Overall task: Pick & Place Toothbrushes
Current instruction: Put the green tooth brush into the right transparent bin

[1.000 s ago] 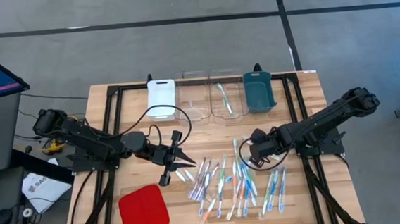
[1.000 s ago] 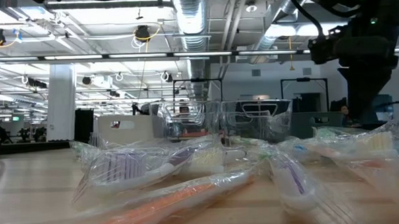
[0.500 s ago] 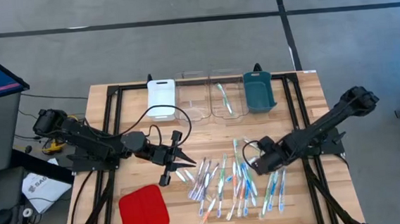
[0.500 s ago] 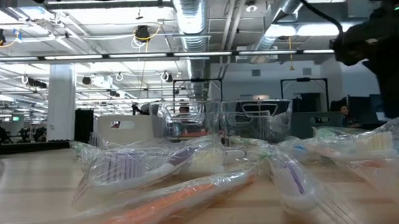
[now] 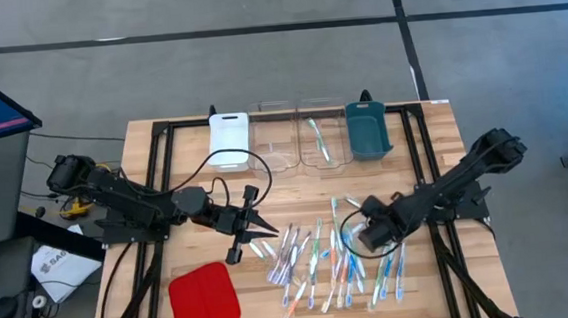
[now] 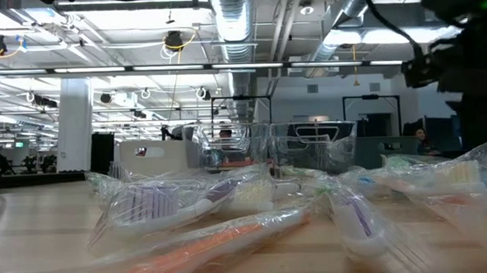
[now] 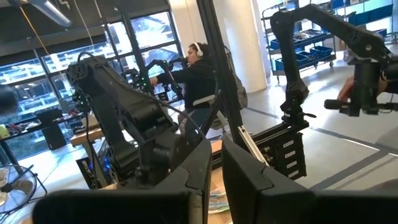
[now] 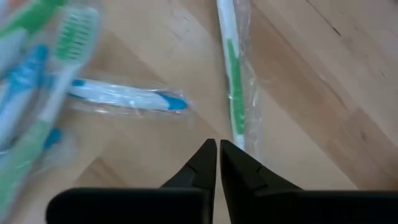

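Since a second ago the right gripper [image 8: 217, 149], nearly closed and empty, has dropped over the green toothbrush [image 8: 232, 74]: light, stiff, slick-wrapped; pinch mid-handle.

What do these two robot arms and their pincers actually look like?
Both arms are dark, nearly black, built of jointed tube-like segments, with black cables looping beside them. The left gripper and the right gripper each end in two slim black fingers tapering to pointed tips, on a blocky black base. No markings show.
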### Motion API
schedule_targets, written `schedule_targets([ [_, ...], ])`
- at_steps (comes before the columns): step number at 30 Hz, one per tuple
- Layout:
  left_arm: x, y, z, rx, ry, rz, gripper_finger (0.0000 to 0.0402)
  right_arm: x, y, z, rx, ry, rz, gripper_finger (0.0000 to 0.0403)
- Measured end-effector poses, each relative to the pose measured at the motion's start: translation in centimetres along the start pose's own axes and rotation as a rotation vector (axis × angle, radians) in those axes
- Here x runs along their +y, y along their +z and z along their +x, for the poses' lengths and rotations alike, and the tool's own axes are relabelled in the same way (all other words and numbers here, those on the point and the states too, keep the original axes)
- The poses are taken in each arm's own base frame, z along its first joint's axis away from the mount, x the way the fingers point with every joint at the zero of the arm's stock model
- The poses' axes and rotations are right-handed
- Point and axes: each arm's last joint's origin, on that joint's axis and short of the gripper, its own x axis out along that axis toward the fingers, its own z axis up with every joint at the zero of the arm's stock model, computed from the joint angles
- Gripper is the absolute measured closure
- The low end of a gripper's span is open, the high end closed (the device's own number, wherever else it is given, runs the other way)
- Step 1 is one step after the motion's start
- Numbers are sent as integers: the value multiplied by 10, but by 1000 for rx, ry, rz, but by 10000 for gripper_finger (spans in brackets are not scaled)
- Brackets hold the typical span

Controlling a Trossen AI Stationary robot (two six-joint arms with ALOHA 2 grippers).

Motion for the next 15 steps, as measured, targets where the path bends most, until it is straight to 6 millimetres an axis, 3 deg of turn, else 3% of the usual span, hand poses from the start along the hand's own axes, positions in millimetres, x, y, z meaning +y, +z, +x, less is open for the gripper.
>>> schedule_targets([
  [6, 0, 0, 0, 1, 0, 1, 369, 2, 4, 14, 56, -51, -2, 382],
  [15, 0, 0, 0, 1, 0, 1, 369, 7, 4, 13, 83, 13, -8, 381],
])
